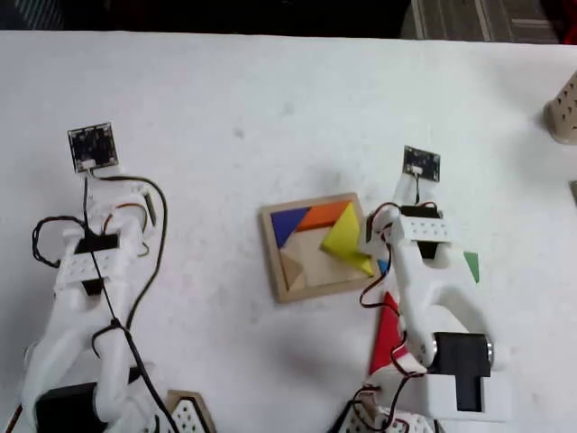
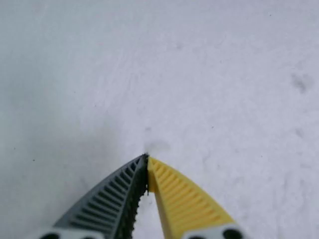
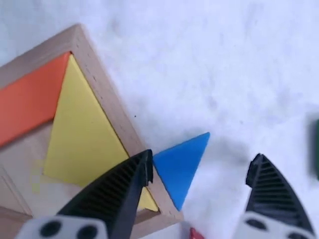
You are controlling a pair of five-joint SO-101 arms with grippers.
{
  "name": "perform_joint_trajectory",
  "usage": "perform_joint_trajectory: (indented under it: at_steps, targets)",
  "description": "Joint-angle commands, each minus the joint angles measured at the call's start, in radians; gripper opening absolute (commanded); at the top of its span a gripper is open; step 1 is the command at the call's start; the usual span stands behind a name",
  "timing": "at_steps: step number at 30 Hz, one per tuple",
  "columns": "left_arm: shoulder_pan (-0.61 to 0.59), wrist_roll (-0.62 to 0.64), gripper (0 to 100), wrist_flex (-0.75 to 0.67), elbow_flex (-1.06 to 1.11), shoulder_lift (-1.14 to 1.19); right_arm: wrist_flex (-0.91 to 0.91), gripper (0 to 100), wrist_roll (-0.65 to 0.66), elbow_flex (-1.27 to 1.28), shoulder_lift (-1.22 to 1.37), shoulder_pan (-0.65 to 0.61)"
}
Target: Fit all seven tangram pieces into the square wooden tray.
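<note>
**Blue triangle is lying between open jaws, right against the tray**

The right pincer (image 3: 202,157) is hanging wide open with nothing in it. One jaw is standing over the tray's (image 3: 99,84) corner, the other over bare table (image 1: 270,108). The small blue triangle (image 3: 179,162) is lying flat on the table between them, one long edge touching the outside of the tray's rim. The left pincer (image 2: 147,162) is sitting well apart over bare table, its jaws pressed together on nothing.

Inside the tray, a yellow triangle (image 3: 82,134) and an orange piece (image 3: 30,104) are lying side by side. A dark blue triangle (image 1: 288,224) is filling the corner beyond them. A red triangle (image 1: 386,334) and a green piece (image 1: 471,264) are waiting outside on the table, near the right arm.

The blue triangle is looking like a thin, stiff, painted block, so it is probably light and will not bend, but its faces are likely to be slick. Lying this flat, it is offering little height to pinch. The jaws will probably need to come right down to the table and close across two edges near the wide middle, not at the sharp tip, where it could squirt out or spin. The rim is crowding the inner edge, so sliding the piece clear first is looking wise. A light squeeze should be enough.
</note>
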Motion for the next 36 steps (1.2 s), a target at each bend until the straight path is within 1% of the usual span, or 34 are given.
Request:
perform_joint_trajectory:
  at_steps: [1,14,16,20,23,26,32,36]
  targets:
    - [0.01,-0.011,2,-0.025,-0.009,-0.004,-0.012,30.2,-0.026,-0.031,0.019,0.056]
    - [0.012,-0.011,2,-0.025,-0.011,-0.004,-0.004,30.0,-0.032,-0.015,0.021,0.013]
    - [0.012,-0.011,2,-0.025,-0.011,-0.004,0.004,27.9,-0.032,0.0,0.021,0.013]
    - [0.012,-0.011,2,-0.025,-0.011,-0.004,-0.004,18.7,-0.032,0.015,0.021,0.024]
    - [0.012,-0.011,2,-0.025,-0.011,-0.004,-0.033,14.6,-0.032,0.02,0.021,0.039]
    - [0.012,-0.011,2,-0.025,-0.011,-0.004,-0.039,12.7,-0.029,0.02,0.021,0.041]
    - [0.012,-0.011,2,-0.025,-0.011,-0.004,-0.03,12.6,-0.029,0.018,0.01,0.041]
    - [0.012,-0.011,2,-0.025,-0.011,-0.004,0.038,12.6,-0.032,-0.028,0.01,0.071]
